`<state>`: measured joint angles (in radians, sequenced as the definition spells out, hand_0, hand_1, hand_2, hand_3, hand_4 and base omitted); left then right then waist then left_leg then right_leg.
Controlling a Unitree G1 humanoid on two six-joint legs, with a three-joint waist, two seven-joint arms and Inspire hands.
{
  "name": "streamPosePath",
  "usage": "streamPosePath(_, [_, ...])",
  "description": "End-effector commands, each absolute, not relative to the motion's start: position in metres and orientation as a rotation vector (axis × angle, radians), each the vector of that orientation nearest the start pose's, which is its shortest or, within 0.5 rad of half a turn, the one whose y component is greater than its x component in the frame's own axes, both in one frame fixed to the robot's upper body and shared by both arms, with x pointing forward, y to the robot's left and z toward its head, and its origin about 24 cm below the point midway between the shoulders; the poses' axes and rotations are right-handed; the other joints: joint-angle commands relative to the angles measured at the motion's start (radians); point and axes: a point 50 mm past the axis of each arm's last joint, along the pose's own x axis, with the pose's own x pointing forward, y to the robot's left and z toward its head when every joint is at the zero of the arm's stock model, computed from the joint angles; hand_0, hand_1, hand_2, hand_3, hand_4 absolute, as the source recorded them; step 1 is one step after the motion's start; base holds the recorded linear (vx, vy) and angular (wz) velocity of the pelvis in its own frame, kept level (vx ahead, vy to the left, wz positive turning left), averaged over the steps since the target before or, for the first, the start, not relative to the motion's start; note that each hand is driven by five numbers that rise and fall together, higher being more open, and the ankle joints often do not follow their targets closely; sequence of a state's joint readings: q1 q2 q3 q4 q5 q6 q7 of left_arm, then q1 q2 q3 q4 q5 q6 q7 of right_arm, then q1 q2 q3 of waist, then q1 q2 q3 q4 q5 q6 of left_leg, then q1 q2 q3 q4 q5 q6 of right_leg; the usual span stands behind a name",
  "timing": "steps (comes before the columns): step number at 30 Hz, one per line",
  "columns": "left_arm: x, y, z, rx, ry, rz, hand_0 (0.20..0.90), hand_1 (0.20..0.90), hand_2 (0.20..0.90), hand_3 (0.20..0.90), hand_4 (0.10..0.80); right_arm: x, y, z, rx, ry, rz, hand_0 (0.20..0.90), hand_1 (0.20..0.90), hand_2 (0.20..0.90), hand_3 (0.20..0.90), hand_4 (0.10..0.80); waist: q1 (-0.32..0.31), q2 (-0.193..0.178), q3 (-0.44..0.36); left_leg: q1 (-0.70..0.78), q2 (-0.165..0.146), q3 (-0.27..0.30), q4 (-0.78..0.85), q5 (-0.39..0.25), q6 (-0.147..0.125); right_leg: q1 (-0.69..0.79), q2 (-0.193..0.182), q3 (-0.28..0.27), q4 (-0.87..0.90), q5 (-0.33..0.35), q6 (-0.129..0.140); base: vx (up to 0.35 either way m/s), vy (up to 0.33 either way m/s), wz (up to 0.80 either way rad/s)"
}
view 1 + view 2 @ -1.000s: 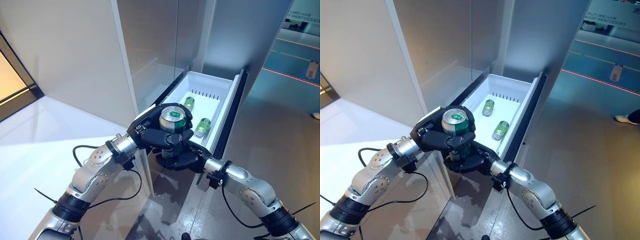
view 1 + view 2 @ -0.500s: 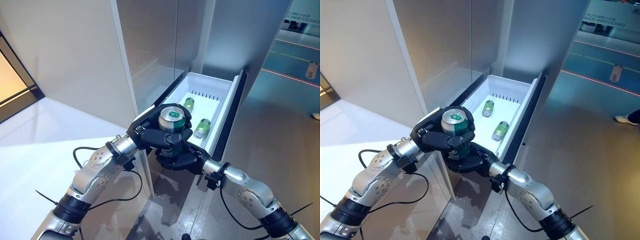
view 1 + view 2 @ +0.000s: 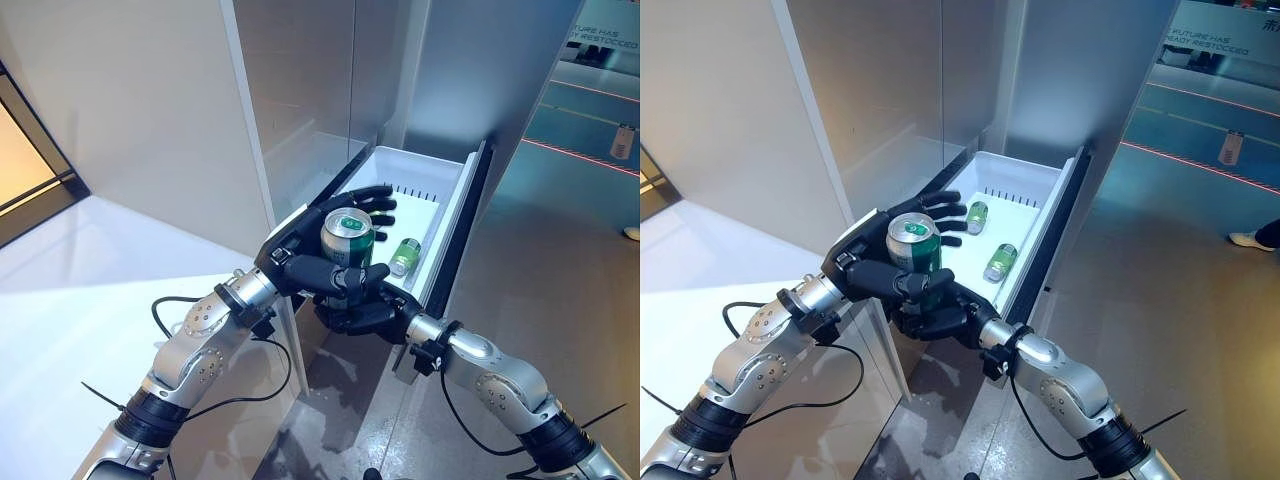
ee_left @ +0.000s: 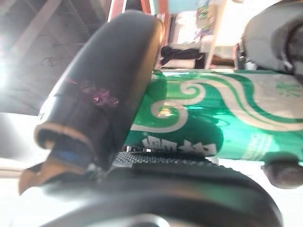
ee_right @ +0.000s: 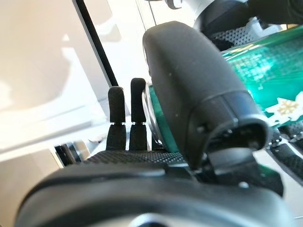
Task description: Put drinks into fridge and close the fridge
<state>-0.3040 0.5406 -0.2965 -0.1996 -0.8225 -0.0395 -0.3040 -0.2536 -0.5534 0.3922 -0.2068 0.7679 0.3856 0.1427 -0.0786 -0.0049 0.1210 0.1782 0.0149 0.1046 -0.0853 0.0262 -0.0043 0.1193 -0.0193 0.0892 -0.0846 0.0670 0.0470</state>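
Can (image 3: 346, 238), green, 1 upright, held above the near end of the open white fridge drawer (image 3: 448, 215). My left hand (image 3: 300, 262) has its fingers spread straight past the can, thumb laid against its side. My right hand (image 3: 350, 310) cups the can from below, fingers and thumb curled round it. 2 more green cans (image 3: 405, 255) lie on their sides inside the drawer.

Green can (image 3: 346, 240) with white swirls, white drawer (image 3: 451, 203)
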Motion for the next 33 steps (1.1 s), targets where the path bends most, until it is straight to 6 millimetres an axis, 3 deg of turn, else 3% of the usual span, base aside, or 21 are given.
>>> streamPosePath(1, [0.261, 0.125, 0.223, -0.263, -0.755, -0.773, 0.9, 0.9, 0.9, 0.9, 0.8, 0.286, -0.115, 0.18, 0.109, -0.199, 0.665, 0.3, 0.3, 0.3, 0.2, 0.1, 0.027, -0.038, -0.068, 0.009, -0.055, -0.022, 0.005, -0.052, 0.038, 0.021, 0.011, -0.105, 0.02, -0.031, 0.002, 0.0, 0.0, 0.0])
streamPosePath(10, [0.264, 0.138, 0.231, -0.412, -0.802, -0.593, 0.9, 0.9, 0.9, 0.9, 0.8, 0.313, -0.142, 0.192, -0.063, -0.263, 0.441, 0.3, 0.3, 0.3, 0.2, 0.1, 0.047, -0.051, -0.066, 0.012, -0.053, -0.042, 0.008, -0.056, 0.034, 0.031, 0.014, -0.123, 0.021, -0.038, -0.004, 0.0, 0.0, 0.0])
streamPosePath(19, [0.282, 0.133, 0.223, -0.371, -0.68, -0.554, 0.9, 0.9, 0.9, 0.9, 0.8, 0.351, -0.174, 0.214, -0.168, -0.277, 0.145, 0.3, 0.3, 0.3, 0.2, 0.1, 0.081, -0.055, -0.061, 0.013, -0.054, -0.069, 0.013, -0.06, 0.029, 0.046, 0.012, -0.149, 0.023, -0.048, -0.011, 0.025, -0.006, 0.05])
streamPosePath(26, [0.292, 0.126, 0.185, -0.38, -0.413, -0.653, 0.9, 0.9, 0.9, 0.9, 0.8, 0.37, -0.224, 0.233, -0.178, -0.261, -0.083, 0.3, 0.3, 0.3, 0.2, 0.1, 0.12, -0.054, -0.057, 0.012, -0.054, -0.094, 0.015, -0.059, 0.025, 0.058, 0.01, -0.174, 0.024, -0.052, -0.013, 0.053, 0.004, 0.12])
streamPosePath(33, [0.278, 0.12, 0.118, -0.414, -0.055, -0.801, 0.9, 0.9, 0.9, 0.9, 0.8, 0.374, -0.277, 0.255, -0.253, -0.212, -0.255, 0.3, 0.3, 0.3, 0.2, 0.1, 0.164, -0.046, -0.04, 0.003, -0.057, -0.123, 0.025, -0.055, 0.021, 0.06, 0.005, -0.199, 0.033, -0.056, -0.015, 0.048, 0.014, 0.19])
